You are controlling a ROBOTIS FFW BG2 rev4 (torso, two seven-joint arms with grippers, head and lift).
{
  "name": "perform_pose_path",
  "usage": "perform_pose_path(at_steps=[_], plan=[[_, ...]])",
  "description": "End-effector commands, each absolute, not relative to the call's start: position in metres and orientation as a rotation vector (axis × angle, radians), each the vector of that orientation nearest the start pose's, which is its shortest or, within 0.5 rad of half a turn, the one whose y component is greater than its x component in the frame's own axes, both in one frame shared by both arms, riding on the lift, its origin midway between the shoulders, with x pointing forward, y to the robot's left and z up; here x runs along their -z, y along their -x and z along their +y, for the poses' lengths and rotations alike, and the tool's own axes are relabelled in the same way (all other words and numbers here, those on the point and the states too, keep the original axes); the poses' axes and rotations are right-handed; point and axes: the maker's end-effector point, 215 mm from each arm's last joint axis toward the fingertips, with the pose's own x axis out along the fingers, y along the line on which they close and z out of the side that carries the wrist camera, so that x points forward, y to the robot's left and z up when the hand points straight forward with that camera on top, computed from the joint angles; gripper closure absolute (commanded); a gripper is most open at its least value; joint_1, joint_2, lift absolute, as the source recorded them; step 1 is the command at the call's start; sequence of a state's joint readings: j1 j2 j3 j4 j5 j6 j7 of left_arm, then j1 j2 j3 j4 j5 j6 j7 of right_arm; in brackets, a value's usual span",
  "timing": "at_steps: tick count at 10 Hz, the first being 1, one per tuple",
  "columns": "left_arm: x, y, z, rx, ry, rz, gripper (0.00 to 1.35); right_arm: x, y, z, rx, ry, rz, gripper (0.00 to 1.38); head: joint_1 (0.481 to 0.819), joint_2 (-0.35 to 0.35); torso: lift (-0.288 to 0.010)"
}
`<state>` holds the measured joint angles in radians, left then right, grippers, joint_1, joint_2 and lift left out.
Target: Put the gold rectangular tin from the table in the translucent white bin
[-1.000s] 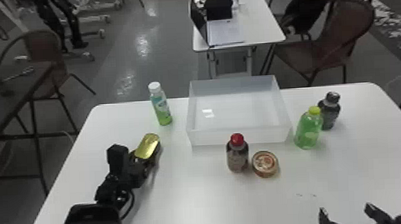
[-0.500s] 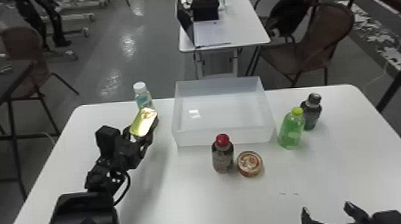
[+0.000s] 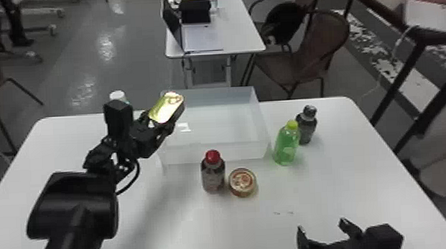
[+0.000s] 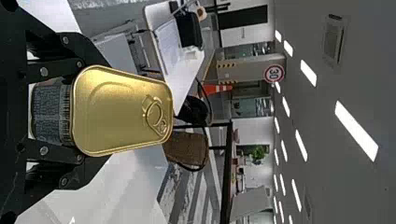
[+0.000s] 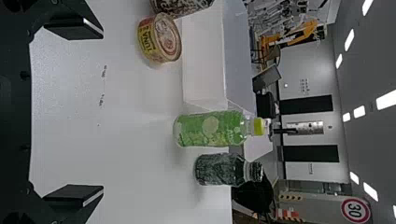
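Above a white table (image 3: 325, 186), we see the left gripper (image 3: 159, 123), closed around the gold rectangular tin (image 3: 167, 107), has carried it to the translucent white bin (image 3: 216, 151)'s left side. Lowering looks close.

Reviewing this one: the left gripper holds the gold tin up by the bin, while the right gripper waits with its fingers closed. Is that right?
Not quite: the right gripper's fingers are spread wide apart, as the right wrist view shows. The left gripper does hold the gold tin up by the bin.
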<state>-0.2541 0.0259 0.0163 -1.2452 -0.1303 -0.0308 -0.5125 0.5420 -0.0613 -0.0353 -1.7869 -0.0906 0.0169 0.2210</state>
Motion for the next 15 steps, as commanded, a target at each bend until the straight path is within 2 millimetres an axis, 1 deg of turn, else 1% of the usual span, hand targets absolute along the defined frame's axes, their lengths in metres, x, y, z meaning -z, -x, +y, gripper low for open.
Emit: perform_pose_path(at_steps=[1,2,3,5,6,8,9,10,11,12,13,14,15], plan=[[0.358,-0.655,0.126,0.533,-0.155,0.083,0.82,0.495,-0.394,-0.211,-0.201,-0.059,0.332,0.13,0.695,-0.073,-0.057],[0.361,-0.660,0.117,0.547,-0.169,0.094,0.82,0.495,-0.396,-0.208,-0.206,-0.062,0.330,0.13,0.695,-0.086,-0.057],[0.371,-0.666,0.106,0.581,-0.188,0.116,0.82,0.494,-0.397,-0.208,-0.206,-0.062,0.329,0.13,0.695,-0.088,-0.057],[0.409,-0.668,0.086,0.663,-0.230,0.206,0.82,0.494,-0.402,-0.203,-0.214,-0.065,0.324,0.13,0.695,-0.107,-0.057],[0.423,-0.667,0.082,0.680,-0.274,0.240,0.82,0.494,-0.404,-0.201,-0.220,-0.066,0.323,0.13,0.695,-0.116,-0.057],[0.438,-0.667,0.087,0.691,-0.365,0.279,0.82,0.494,-0.407,-0.200,-0.224,-0.067,0.321,0.13,0.695,-0.120,-0.057],[0.441,-0.667,0.091,0.692,-0.410,0.283,0.73,0.495,-0.407,-0.199,-0.223,-0.068,0.323,0.13,0.695,-0.118,-0.057],[0.437,-0.667,0.093,0.683,-0.416,0.259,0.47,0.494,-0.406,-0.199,-0.223,-0.070,0.323,0.13,0.695,-0.114,-0.057],[0.434,-0.668,0.092,0.681,-0.416,0.246,0.29,0.495,-0.405,-0.199,-0.223,-0.072,0.324,0.13,0.695,-0.110,-0.057],[0.428,-0.669,0.090,0.687,-0.421,0.224,0.19,0.495,-0.404,-0.199,-0.223,-0.073,0.325,0.13,0.695,-0.109,-0.057],[0.422,-0.669,0.088,0.686,-0.389,0.206,0.15,0.496,-0.402,-0.200,-0.221,-0.075,0.328,0.13,0.695,-0.110,-0.057],[0.418,-0.666,0.096,0.672,-0.358,0.188,0.15,0.494,-0.403,-0.200,-0.223,-0.075,0.325,0.13,0.695,-0.113,-0.057],[0.413,-0.660,0.109,0.639,-0.314,0.164,0.15,0.495,-0.401,-0.200,-0.222,-0.073,0.327,0.13,0.695,-0.112,-0.057]])
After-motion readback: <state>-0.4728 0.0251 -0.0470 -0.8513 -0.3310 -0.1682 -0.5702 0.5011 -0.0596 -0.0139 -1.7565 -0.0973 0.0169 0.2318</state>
